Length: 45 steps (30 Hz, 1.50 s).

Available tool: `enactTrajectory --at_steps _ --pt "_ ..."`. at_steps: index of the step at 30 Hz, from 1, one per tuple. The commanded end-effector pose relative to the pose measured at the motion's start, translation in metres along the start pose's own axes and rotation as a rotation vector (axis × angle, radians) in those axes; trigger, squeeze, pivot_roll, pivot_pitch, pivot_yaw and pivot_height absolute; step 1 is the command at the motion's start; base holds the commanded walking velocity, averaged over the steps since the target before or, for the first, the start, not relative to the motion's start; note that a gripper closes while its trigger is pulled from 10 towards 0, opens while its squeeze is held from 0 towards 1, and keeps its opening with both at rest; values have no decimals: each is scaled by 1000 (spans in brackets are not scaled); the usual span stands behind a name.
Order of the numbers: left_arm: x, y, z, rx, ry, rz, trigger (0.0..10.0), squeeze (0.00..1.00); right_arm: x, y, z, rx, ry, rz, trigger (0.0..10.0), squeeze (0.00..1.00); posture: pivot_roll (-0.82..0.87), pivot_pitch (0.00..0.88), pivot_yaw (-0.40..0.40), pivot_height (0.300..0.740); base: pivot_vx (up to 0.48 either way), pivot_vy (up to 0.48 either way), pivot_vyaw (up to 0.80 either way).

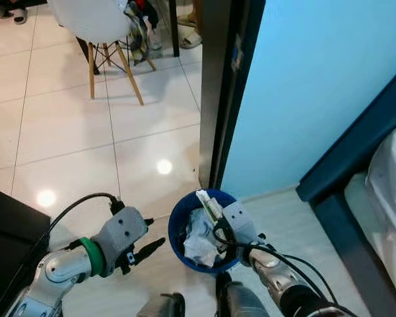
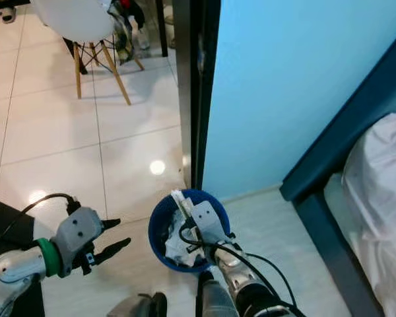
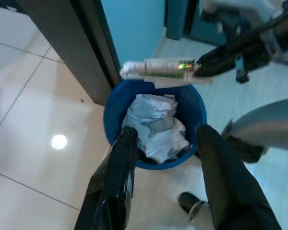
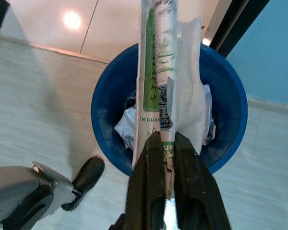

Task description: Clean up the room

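From the head, the right pincer (image 1: 216, 221) pinches a white-and-green wrapper (image 1: 208, 205) over the blue bin (image 1: 178, 224), the left pincer (image 1: 152, 246) beside it, spread and empty; the wrist views show likewise.

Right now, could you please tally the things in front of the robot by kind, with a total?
Blue waste bin: 1
White and green wrapper pinched in the right end effector above the bin: 1
Crumpled white paper in the bin: 1 heap
White chair with wooden legs: 1
Bed with dark blue frame: 1
Total: 5
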State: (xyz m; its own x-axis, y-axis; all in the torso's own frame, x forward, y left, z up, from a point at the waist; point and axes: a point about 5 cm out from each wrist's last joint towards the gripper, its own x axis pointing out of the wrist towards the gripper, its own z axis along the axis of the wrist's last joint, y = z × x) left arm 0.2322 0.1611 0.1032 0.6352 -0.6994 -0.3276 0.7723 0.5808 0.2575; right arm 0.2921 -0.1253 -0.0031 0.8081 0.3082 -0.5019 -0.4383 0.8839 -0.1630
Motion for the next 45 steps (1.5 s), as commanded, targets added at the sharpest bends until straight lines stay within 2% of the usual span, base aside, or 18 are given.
enactTrajectory --at_steps 1,6,7,9,10,13,14,16,17,19,22,27,29,30,31,35,37,45 --pt "-2 -8 -2 -49 14 -17 10000 0 -1 4 -5 -6 3 -11 10000 1000 116 291 138 735 0 0 0" --pt "-3 -12 5 -76 10 -28 10000 0 1 -2 7 -31 -62 -56 10000 1000 118 286 136 735 0 0 0" --pt "-3 -12 6 -85 12 -30 10000 0 1 -5 10 -35 -80 -78 10000 675 112 278 134 735 0 0 0" --pt "-3 -12 6 -85 12 -30 10000 0 1 -5 10 -35 -80 -78 10000 675 112 278 134 735 0 0 0" --pt "-1 -11 7 -90 12 -28 10000 0 1 -9 14 -37 -97 -100 10000 0 107 269 131 735 0 0 0" --pt "1 -9 7 -89 11 -17 10000 0 0 -12 16 -26 -113 -118 10000 0 96 247 124 735 0 0 0" --pt "6 -5 7 -87 4 19 10000 0 0 -15 19 8 -137 -131 10000 0 86 227 117 735 0 0 0" --pt "19 10 1 -91 8 201 10000 0 -3 -14 19 83 -185 -141 10000 0 71 201 109 735 0 0 0" --pt "19 10 1 -91 8 201 10000 0 -3 -14 19 83 -185 -141 10000 0 71 201 109 735 0 0 0" --pt "28 19 -2 -123 11 339 10000 0 -6 -10 14 115 -201 -140 10000 0 42 167 95 735 0 0 0" --pt "33 23 -3 -149 11 411 10000 0 -9 -8 7 123 -200 -142 10000 0 33 148 88 735 0 0 0" --pt "39 25 -9 -134 42 440 10000 0 -14 -4 -3 136 -199 -146 10000 0 21 115 78 735 0 0 0" --pt "40 27 -16 -173 65 456 10000 0 -15 -1 -4 154 -206 -144 10000 0 13 88 71 735 0 0 0" --pt "42 31 -23 -214 86 502 10000 0 -14 -1 -2 160 -217 -148 10000 0 7 71 66 735 0 0 0" --pt "42 31 -23 -214 86 502 10000 0 -14 -1 -2 160 -217 -148 10000 0 7 71 66 735 0 0 0" --pt "47 36 -33 -252 106 589 10000 0 -13 -4 6 169 -246 -154 10000 0 -1 51 55 735 0 0 0" --pt "51 41 -38 -281 108 664 10000 0 -10 -6 24 143 -311 -150 10000 0 -25 0 26 735 0 0 0" --pt "61 40 -35 -261 89 680 10000 0 -10 -18 42 132 -373 -167 10000 0 -40 0 10 735 -30 0 0"
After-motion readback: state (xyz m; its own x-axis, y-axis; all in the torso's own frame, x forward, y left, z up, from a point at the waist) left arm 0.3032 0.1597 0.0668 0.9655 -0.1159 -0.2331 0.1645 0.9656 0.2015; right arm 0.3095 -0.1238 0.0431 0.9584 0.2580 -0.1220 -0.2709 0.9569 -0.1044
